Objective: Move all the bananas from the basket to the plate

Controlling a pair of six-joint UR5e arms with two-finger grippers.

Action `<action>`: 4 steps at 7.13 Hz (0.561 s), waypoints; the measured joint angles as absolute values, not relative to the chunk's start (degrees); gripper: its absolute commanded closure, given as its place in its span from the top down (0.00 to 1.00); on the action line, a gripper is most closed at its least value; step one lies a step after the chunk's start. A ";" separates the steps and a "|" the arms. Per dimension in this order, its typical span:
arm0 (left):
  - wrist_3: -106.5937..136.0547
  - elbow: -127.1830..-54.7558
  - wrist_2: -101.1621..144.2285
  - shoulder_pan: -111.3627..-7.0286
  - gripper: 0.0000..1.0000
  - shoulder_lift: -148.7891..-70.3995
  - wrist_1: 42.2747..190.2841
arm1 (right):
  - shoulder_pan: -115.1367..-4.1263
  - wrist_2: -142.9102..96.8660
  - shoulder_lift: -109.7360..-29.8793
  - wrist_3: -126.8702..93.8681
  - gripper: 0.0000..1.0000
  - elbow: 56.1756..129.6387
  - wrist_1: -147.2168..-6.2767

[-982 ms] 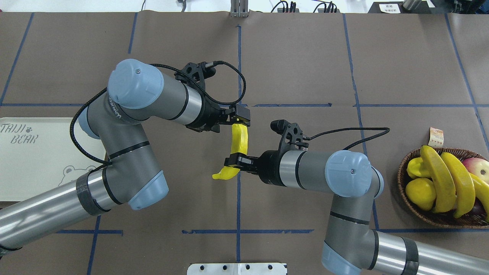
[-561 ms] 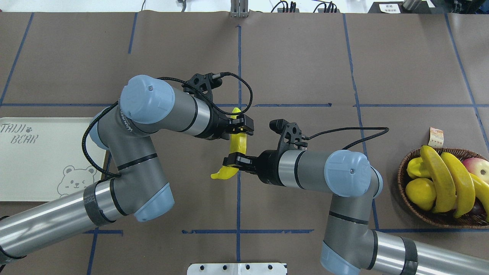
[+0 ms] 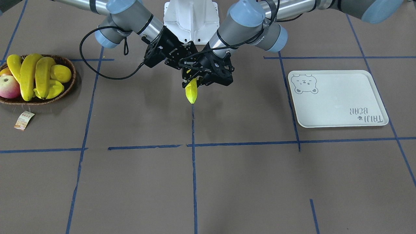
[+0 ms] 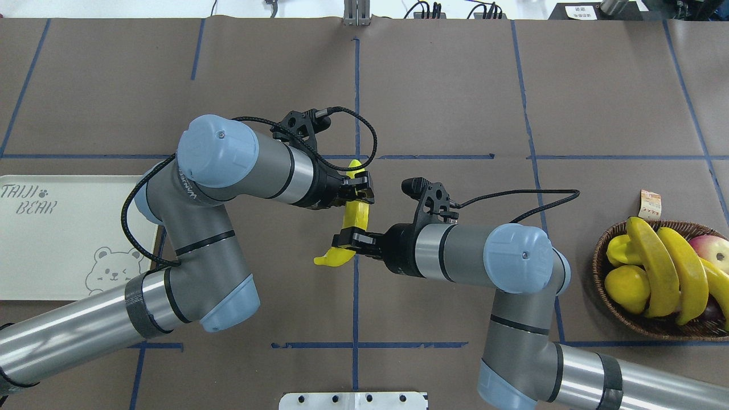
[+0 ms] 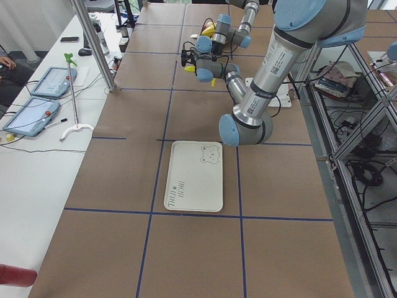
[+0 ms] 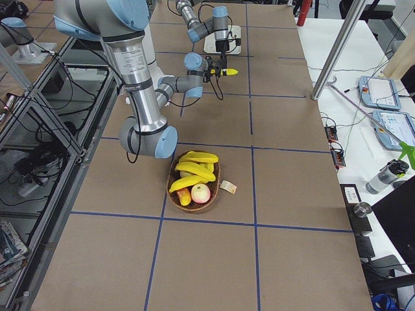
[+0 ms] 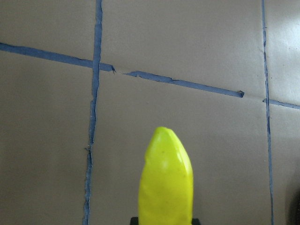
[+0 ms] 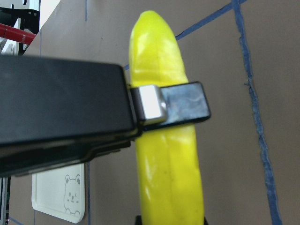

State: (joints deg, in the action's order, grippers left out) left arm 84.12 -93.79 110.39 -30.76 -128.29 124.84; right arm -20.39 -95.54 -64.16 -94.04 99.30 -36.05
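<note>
A yellow banana [image 4: 357,215] hangs in the air over the table's middle, held at both ends. My right gripper [image 4: 347,238] is shut on its lower part, near the curved tip. My left gripper [image 4: 357,191] is shut across its upper part; the right wrist view shows one of its fingers [image 8: 187,105] pressed against the banana [image 8: 164,154]. The banana's end [image 7: 165,187] juts out in the left wrist view. Three more bananas [image 4: 655,267] lie in the wicker basket [image 4: 603,250] at the far right. The plate [image 4: 57,250] sits at the left edge with nothing on it.
The basket also holds a lemon [image 4: 626,285], a ridged yellow fruit [image 4: 618,247] and a red-green apple [image 4: 712,247]; a paper tag [image 4: 650,204] lies behind it. Blue tape lines cross the brown table cover. My left arm's elbow [image 4: 228,302] stands between the banana and the plate.
My left gripper slid a little along the banana towards its middle and its jaws closed on it. The right gripper and the banana stayed almost still.
</note>
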 measured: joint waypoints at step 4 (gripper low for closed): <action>84.80 -94.02 110.39 -30.98 0.00 -128.04 124.98 | -20.80 -95.27 -64.08 -93.71 1.00 99.60 -36.52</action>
State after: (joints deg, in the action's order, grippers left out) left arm 84.80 -94.02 110.39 -30.98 -128.04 124.98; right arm -20.80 -95.27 -64.08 -93.71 99.60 -36.52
